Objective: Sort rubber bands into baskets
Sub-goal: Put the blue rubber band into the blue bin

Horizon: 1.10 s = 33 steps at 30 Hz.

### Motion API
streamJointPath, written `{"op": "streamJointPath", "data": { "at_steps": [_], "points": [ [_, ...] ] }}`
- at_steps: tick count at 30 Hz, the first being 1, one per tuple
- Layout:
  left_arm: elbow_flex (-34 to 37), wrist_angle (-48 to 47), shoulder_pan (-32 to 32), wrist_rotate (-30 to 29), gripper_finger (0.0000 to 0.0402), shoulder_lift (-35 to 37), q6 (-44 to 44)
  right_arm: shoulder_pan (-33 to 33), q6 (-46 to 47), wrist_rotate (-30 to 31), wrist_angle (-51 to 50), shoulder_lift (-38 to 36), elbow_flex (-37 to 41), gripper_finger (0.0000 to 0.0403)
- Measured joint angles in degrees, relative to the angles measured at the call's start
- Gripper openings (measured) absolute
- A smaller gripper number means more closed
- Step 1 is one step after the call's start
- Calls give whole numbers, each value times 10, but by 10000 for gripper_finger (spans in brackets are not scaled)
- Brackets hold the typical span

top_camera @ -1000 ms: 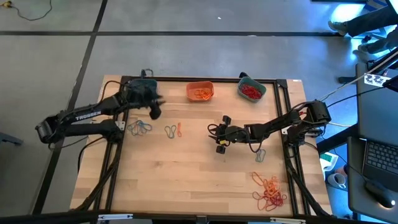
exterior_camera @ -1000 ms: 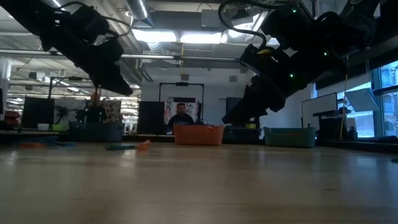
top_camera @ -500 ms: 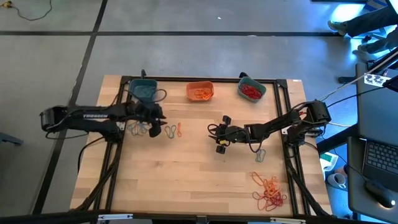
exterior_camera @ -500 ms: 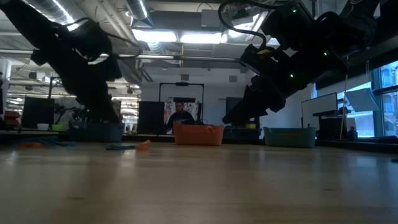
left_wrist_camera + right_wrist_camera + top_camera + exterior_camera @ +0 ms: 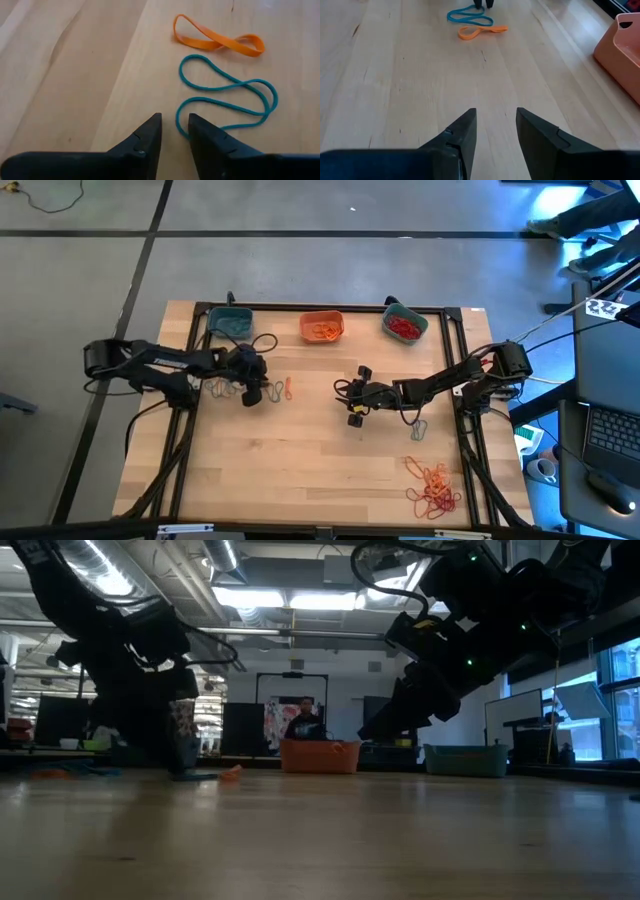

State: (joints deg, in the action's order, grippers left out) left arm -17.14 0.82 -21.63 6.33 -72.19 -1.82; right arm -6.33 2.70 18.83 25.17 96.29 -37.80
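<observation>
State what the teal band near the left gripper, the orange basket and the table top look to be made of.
Teal band: likely rubber, matte; it lies limp in thin curling loops.
Orange basket: probably moulded plastic, smooth with a soft sheen and rounded rim.
Table top: pale wood, with visible grain and plank seams, low gloss.

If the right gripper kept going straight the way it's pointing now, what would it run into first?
Probably the orange rubber band, with the teal rubber band just beyond. The right gripper faces bare table until those two; the orange basket sits off to the side. Depth is uncertain.
</observation>
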Motion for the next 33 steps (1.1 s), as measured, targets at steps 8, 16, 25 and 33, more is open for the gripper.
{"op": "streamJointPath", "data": {
  "at_steps": [8,16,25,33],
  "points": [
    [-2,14,0,-18,27,-24,-31,0,0,0,-12,0,0,140],
    [-5,19,1,-78,8,-11,-46,0,3,16,-28,0,0,140],
    [-6,0,25,-182,6,67,-61,0,16,15,-28,0,0,140],
    [-7,8,28,-290,8,175,-90,0,20,15,-25,0,0,140]
  ]
}}
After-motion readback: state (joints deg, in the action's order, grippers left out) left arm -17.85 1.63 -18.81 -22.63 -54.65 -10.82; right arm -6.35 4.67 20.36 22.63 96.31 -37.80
